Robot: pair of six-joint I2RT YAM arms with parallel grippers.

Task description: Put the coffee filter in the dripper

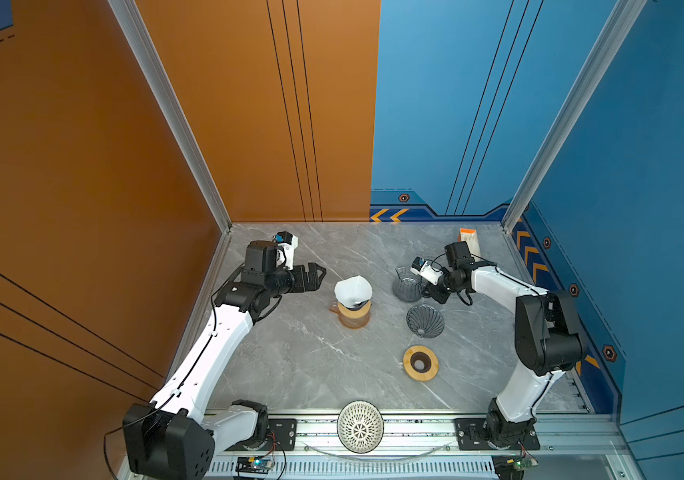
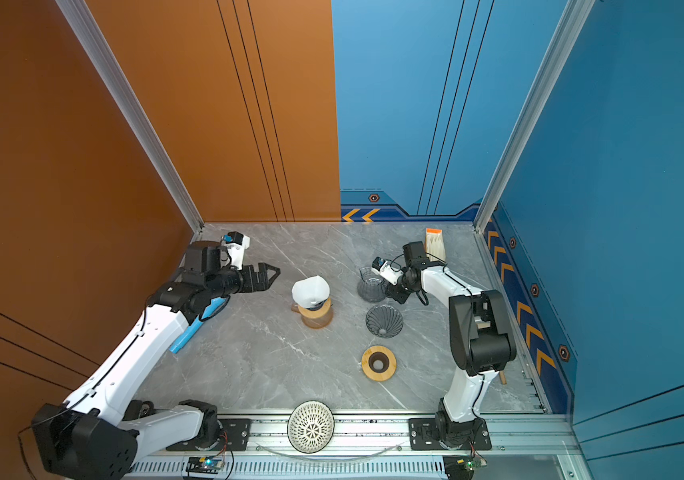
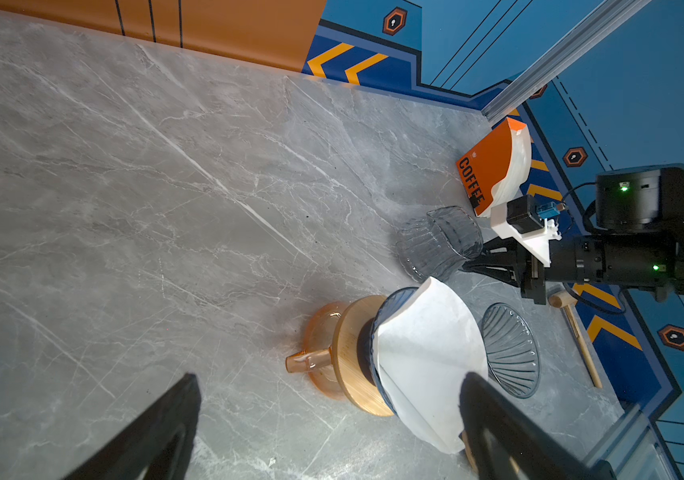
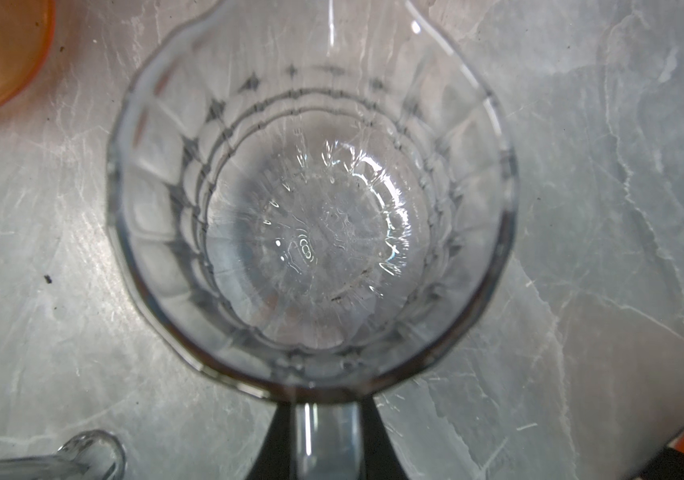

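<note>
Evidently the coffee filter (image 1: 353,289) sits tilted in the dripper (image 3: 394,301), so placement looks nearly done and only squaring may remain. Beside the dripper, the left gripper (image 1: 318,276) has its fingers wide and empty. Farther off, the right gripper (image 4: 325,409) has its fingers pinching the glass pitcher (image 4: 311,208) by its handle.

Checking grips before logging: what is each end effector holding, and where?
The right end effector grips the clear glass pitcher by its handle; the left end effector is open, holding nothing.

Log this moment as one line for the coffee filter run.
left gripper open, clear of filter | filter in dripper, sticking out above rim | right gripper shut on glass pitcher handle
</note>
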